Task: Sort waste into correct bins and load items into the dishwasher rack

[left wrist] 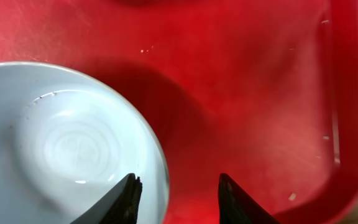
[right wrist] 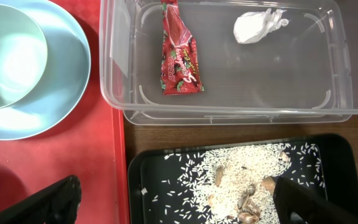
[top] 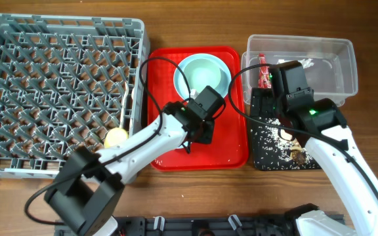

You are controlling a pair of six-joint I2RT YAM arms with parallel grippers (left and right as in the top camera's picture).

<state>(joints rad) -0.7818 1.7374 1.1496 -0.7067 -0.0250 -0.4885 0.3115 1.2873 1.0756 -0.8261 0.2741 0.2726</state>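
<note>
My left gripper (left wrist: 178, 199) is open low over the red serving tray (left wrist: 260, 93), its fingers astride the rim of a pale round dish (left wrist: 61, 143); I cannot tell which dish it is. My right gripper (right wrist: 176, 205) is open and empty above the black tray (right wrist: 166, 180), which holds rice and food scraps (right wrist: 247, 180). The clear tub (right wrist: 229, 115) holds the red wrapper (right wrist: 179, 56) and the white tissue (right wrist: 257, 25). The pale bowl (right wrist: 8, 56) sits in the blue plate (right wrist: 61, 93). The yellow cup (top: 115, 137) lies in the grey rack (top: 58, 85). Spoon and fork are out of view.
In the overhead view the red serving tray (top: 231, 147) lies between the rack and the two bins. The left arm (top: 143, 141) crosses the tray's front left. Bare wooden table (top: 18, 203) runs along the front.
</note>
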